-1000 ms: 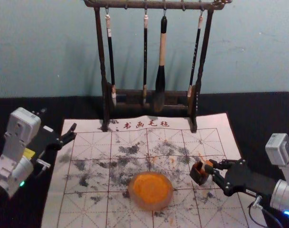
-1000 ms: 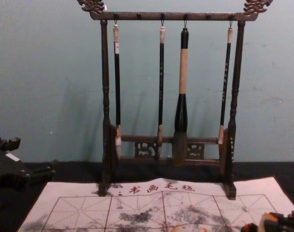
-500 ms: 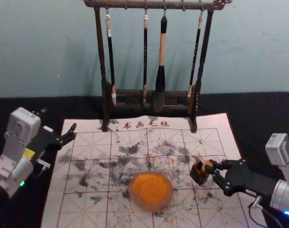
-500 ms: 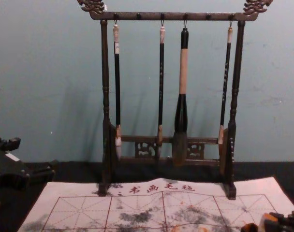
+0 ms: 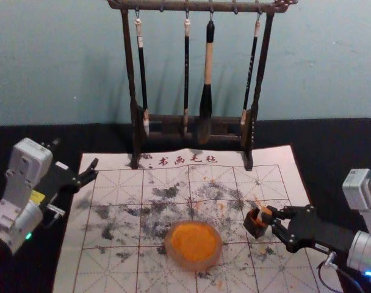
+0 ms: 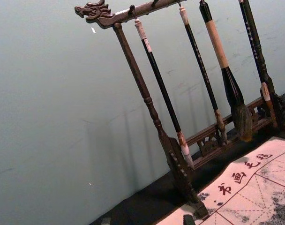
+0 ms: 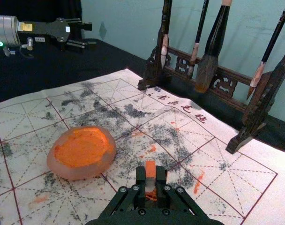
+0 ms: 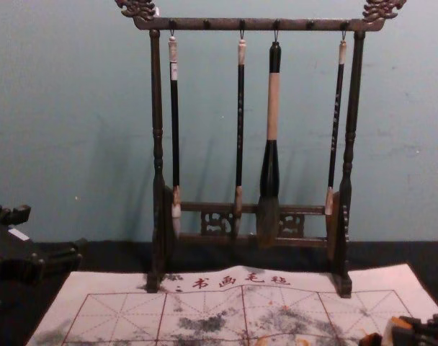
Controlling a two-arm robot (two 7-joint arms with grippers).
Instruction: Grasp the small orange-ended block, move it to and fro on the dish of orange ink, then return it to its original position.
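The right tool point(image 5: 271, 216) is out over the robot's right part of the calligraphy mat point(image 5: 112, 268), its fingers closed on the small orange-ended block point(image 7: 150, 171). In the right wrist view the block sits gripped between the two fingertips, its orange end showing above a pale section. The head view puts it right at the mouth of a small dark box; whether any part of it is inside, I can't tell.

The round dish of orange ink point(image 5: 194, 245) rests on the mat, just to the robot's left of the block and a little nearer the robot. The block and dish are apart.

The left tool point(image 5: 74, 157) is parked at the robot's left, near the mat's far left corner, its fingers spread wide with nothing between them.

The mat is pale, ruled with red squares and marked with black smudges and orange specks, and a line of red characters point(image 5: 187, 160) runs along its far edge. It lies on a counter point(image 5: 332, 152) with a black covering. At the back stands a dark carved wooden brush rack point(image 5: 133, 79). Four brushes hang from its rail: three slim ones and a thick one point(image 5: 208, 67) with a pale band on its handle.
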